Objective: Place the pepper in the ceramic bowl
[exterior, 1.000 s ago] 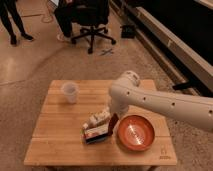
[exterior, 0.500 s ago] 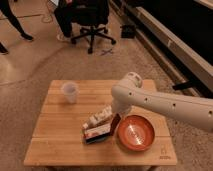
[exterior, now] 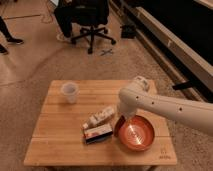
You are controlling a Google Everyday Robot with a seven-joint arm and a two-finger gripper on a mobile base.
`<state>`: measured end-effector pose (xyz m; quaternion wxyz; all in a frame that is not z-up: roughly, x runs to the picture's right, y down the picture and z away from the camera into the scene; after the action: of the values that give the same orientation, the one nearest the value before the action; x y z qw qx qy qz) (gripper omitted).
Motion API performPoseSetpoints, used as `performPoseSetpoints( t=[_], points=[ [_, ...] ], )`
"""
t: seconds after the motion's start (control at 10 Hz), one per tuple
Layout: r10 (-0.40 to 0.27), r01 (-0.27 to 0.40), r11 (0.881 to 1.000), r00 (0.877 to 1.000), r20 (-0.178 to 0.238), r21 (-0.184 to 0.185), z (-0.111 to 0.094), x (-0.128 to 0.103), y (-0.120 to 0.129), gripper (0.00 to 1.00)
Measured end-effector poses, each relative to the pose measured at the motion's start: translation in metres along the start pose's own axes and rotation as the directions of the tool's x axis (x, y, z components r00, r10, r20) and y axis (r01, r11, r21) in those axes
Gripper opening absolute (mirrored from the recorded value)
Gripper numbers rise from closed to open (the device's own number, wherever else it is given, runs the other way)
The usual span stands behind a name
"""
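Note:
The ceramic bowl (exterior: 136, 133) is wide, shallow and glossy orange-red, and stands on the front right of the wooden table (exterior: 60, 145). My arm reaches in from the right and bends down, so the gripper (exterior: 124, 119) hangs just over the bowl's left rim. The dark red pepper shows at the gripper, by the bowl's left rim.
A translucent white cup (exterior: 69, 92) stands at the back left of the table. A pale bottle-like item (exterior: 100, 117) lies on its side left of the bowl, with a flat red-and-white box (exterior: 98, 133) in front of it. An office chair (exterior: 91, 22) stands on the floor behind.
My arm and gripper have shifted a little to the right and down, closer over the bowl's left rim. The things on the table have not moved.

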<state>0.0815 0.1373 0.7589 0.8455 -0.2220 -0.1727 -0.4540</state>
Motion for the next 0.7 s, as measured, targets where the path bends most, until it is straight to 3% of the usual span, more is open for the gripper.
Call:
performPoseSetpoints(
  t=[0.1,0.3,0.7],
  points=[
    [-0.010,0.010,1.000,1.000,0.007,-0.009,-0.001,0.001,0.007,0.27],
    [0.042,-0.041,0.999,0.999,0.017,-0.021,0.009,0.002,0.022,0.27],
    [0.038,-0.038,0.999,0.999,0.000,-0.027,0.010,0.003,0.026,0.27]
  ],
)
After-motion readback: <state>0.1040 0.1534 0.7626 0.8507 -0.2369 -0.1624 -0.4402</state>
